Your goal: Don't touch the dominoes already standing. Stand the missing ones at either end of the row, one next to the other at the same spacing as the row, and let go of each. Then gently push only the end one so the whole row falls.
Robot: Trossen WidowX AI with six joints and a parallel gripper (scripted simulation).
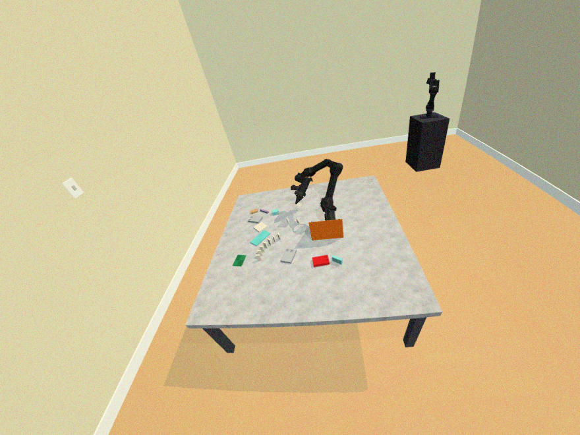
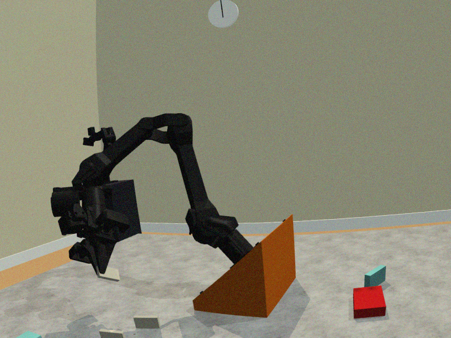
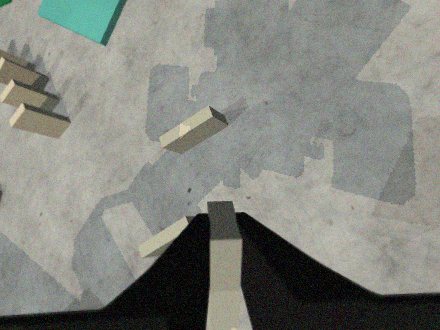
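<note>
The black arm (image 1: 331, 187) (image 2: 191, 174) arches up and over — elbow high, forearm sloping down — its gripper (image 1: 296, 202) (image 2: 100, 272) (image 3: 220, 224) pointing steeply downward, fingers closed on something narrow.

The top view looks steeply down from high up and well back, facing across the whole counter (image 1: 356, 290) toward a corner of the room, far enough off to take in walls, floor and the black pedestal (image 1: 426, 142) (image 2: 125, 211) beyond. The exterior view sits low and much nearer, looking almost level over the counter (image 2: 327, 254) at the arm (image 1: 331, 187) (image 2: 192, 174) from the side, and it shares with the top view the orange wedge (image 1: 325, 229) (image 2: 278, 265) and the red block (image 1: 320, 260) (image 2: 368, 301). The wrist view, closest of all, looks down past the jaws (image 1: 296, 202) (image 2: 100, 273) at a small patch of counter (image 3: 310, 240) that seems, as far as its grain and cropped edges allow, to include one end of the domino row (image 1: 267, 243) (image 3: 40, 120) seen from the top.
</note>
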